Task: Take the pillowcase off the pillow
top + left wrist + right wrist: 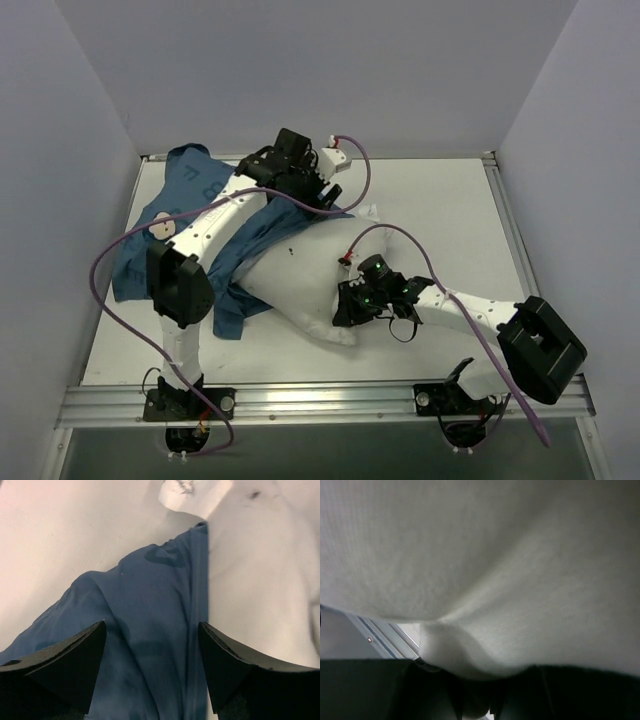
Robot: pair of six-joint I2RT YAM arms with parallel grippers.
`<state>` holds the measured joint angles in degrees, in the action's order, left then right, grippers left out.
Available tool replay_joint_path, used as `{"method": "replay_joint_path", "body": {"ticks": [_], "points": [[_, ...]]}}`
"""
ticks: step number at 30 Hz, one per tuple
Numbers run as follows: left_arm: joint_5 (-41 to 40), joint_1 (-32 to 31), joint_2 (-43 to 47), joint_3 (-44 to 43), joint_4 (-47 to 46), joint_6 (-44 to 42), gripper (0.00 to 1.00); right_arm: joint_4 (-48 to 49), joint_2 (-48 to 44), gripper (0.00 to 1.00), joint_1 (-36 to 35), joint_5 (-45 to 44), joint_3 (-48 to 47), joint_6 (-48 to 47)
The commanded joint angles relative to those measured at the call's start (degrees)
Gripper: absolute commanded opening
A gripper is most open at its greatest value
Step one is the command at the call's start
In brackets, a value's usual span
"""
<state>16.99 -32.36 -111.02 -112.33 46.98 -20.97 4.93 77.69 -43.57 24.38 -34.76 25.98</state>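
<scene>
The white pillow [300, 278] lies across the middle of the table, its left part still inside the blue pillowcase [150, 235], which trails off to the far left. My left gripper [322, 203] is open at the pillow's far edge. In the left wrist view it [152, 626] straddles a fold of the pillowcase [150, 590] beside bare pillow [260, 580]. My right gripper [350, 305] is at the pillow's near right end. In the right wrist view it [480, 680] is shut on a pinched fold of the pillow [510, 580].
The table [440, 210] is white, with grey walls on three sides. An aluminium rail [320, 402] runs along the near edge by the arm bases. Purple cables [110, 265] loop over both arms. Bare tabletop lies far right and near left.
</scene>
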Motion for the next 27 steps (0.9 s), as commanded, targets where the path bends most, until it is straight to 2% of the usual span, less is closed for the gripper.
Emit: {"method": "replay_joint_path", "body": {"ticks": [1, 2, 3, 6, 8, 10, 14, 16, 18, 21, 23, 27], "points": [[-6.6, -0.7, -4.8, -6.4, 1.2, 2.9, 0.82, -5.5, 0.4, 0.0, -1.1, -0.3, 2.2, 0.3], [-7.5, -0.9, -6.2, -6.8, 0.3, 3.6, 0.8, -5.5, 0.4, 0.0, -1.1, -0.5, 2.3, 0.4], [-8.1, -0.8, -6.8, -7.5, 0.1, 4.2, 0.7, -5.5, 0.4, 0.0, -1.1, -0.3, 2.3, 0.4], [-9.3, -0.7, -8.9, -10.2, 0.2, 4.6, 0.49, -5.6, 0.3, 0.0, -1.0, 0.1, 2.7, 0.7], [-9.9, -0.7, -9.5, -10.8, 0.8, 4.4, 0.21, -5.6, -0.6, 0.0, -1.1, 0.0, 2.9, 0.9], [-12.4, -0.5, -9.7, -10.7, 0.6, 4.7, 0.02, -6.2, -1.9, 0.0, -1.1, -1.0, 3.1, 1.3], [-16.1, 2.9, -11.2, -12.5, -0.8, 7.8, 0.02, -7.9, -3.0, 0.0, -1.0, -1.4, 3.1, 1.7], [-18.6, 5.4, -12.7, -17.2, -0.6, 8.9, 0.02, -9.1, -2.8, 0.0, -1.1, -1.1, 3.1, 1.9], [-24.4, 9.4, -16.1, -22.3, -0.2, 8.1, 0.02, -9.9, -3.7, 0.0, -1.1, -0.9, 3.0, 1.9], [-27.6, 16.3, -20.3, -26.9, 2.7, 7.2, 0.02, -11.4, -6.4, 0.0, -1.0, -2.1, 3.5, 2.7], [-27.5, 19.8, -21.0, -26.6, 3.0, 6.9, 0.02, -11.8, -7.5, 0.0, -0.7, -2.7, 4.0, 3.5], [-26.0, 28.8, -18.1, -20.3, 0.6, 3.8, 0.02, -12.0, -8.3, 0.0, -0.5, -3.2, 5.3, 4.5]]}}
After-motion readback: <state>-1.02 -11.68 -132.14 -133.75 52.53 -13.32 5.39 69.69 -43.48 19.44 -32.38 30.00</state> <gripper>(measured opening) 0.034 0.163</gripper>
